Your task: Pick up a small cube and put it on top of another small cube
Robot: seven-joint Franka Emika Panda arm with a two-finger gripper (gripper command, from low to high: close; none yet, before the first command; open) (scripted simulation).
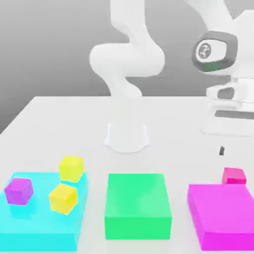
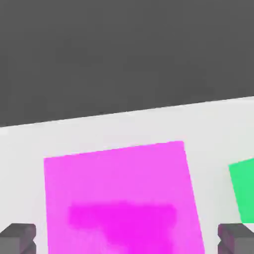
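The small hot-pink cube (image 1: 233,175) rests on the white table just behind the large flat magenta block (image 1: 223,214), at the exterior view's right. My gripper (image 1: 222,150) hangs a little above and slightly left of that cube, with nothing in it. In the hand view its two dark fingertips (image 2: 17,238) stand far apart, so it is open over the magenta block (image 2: 119,193), which carries a dark shadow. A small purple cube (image 1: 19,191) sits on the flat cyan block (image 1: 42,223) at the left.
Two small yellow cubes (image 1: 71,167) (image 1: 63,198) lie on the cyan block's right part. A flat green block (image 1: 137,206) (image 2: 244,188) lies in the middle. The arm's white base (image 1: 126,136) stands behind the blocks on the table (image 1: 59,129).
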